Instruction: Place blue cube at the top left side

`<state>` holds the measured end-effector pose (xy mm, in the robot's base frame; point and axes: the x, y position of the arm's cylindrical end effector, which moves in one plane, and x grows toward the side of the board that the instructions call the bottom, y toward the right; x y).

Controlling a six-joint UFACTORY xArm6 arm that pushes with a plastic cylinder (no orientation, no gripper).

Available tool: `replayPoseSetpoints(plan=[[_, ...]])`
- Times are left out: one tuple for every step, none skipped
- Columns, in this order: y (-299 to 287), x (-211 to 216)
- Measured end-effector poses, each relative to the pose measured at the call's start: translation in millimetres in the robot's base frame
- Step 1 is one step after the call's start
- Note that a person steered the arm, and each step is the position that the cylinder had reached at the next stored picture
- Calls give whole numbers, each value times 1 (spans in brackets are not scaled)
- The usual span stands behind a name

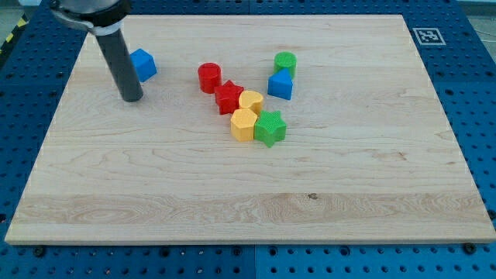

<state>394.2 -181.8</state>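
The near half of the surface (pixel 232 209), toward the view's bottom, is bare wood out to its edges, and the view's right side is equally open. Around the wood lies a blue pegboard (pixel 465 93) with rows of holes.

Mid-board sits a tight cluster: a green star (pixel 270 128) touching a yellow hexagon (pixel 243 124), with a yellow half-round block (pixel 251 101) just behind them and a red star (pixel 228 97) at its left. A red cylinder (pixel 208 77) stands just beyond the red star. To the view's right of these, a second blue block (pixel 280 84), shape unclear, sits against a green cylinder (pixel 285 63).

The blue cube (pixel 142 64) lies apart from the cluster, near the view's top left, with free wood between it and the left edge. My tip (pixel 132 98) rests on the wood just left of and slightly nearer than the cube, the dark rod leaning up toward the top-left corner. There is no claw on this rod, so none shows.

At the far right corner a black-and-white square marker (pixel 426 36) is printed; no words can be read.
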Motion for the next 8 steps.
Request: replayPoseSetpoints(plan=[[16, -16], [33, -40], [33, -68], [33, -96], [33, -113], [39, -97], [69, -59], [61, -43]])
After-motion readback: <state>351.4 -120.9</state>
